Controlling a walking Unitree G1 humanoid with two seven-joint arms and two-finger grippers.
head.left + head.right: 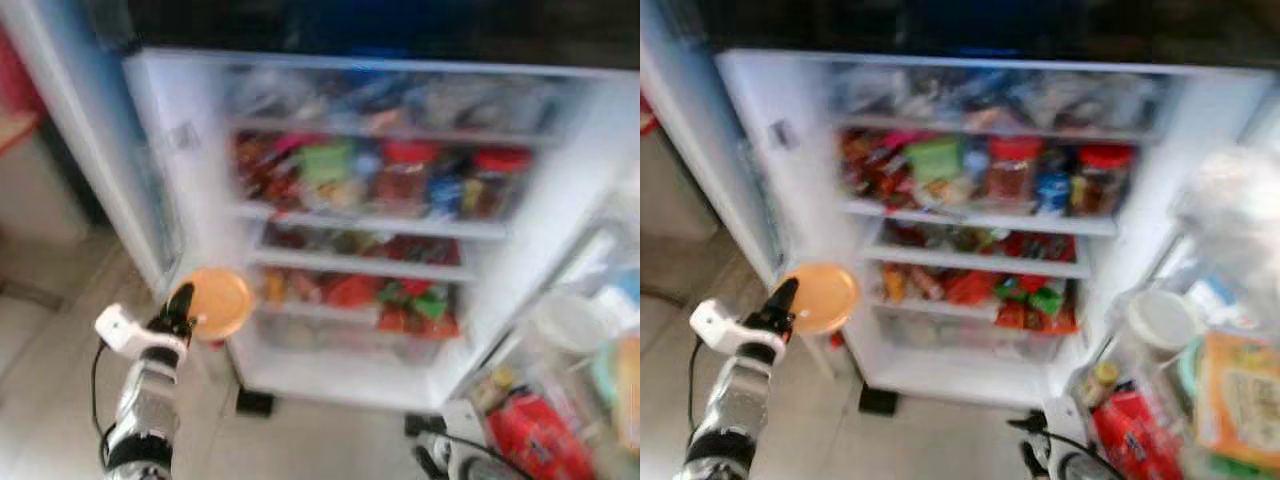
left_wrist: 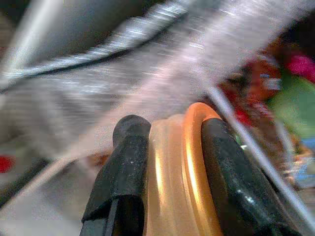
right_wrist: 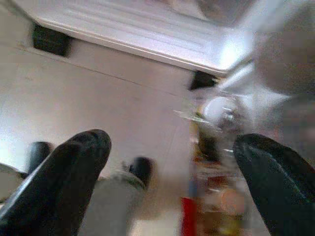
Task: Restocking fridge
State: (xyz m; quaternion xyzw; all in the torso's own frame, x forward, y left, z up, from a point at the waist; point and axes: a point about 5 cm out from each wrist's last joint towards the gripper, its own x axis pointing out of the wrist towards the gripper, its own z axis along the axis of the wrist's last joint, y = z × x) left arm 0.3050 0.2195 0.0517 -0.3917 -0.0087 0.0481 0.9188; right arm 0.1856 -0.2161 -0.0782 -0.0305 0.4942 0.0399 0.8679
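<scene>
Crowded fridge shelves, open floor in front

The open fridge filled the upper centre of the frame, its shelves packed: red-lidded jars and a green packet across the middle shelf, red and green packets on the lower ones, leaving little room between them. The door rack at lower right was jammed with a red packet and a white-lidded tub. Bare tiled floor lay open at lower centre. The left gripper, clamped on an orange lid, stood close before the lower-left edge of the cabinet.
</scene>
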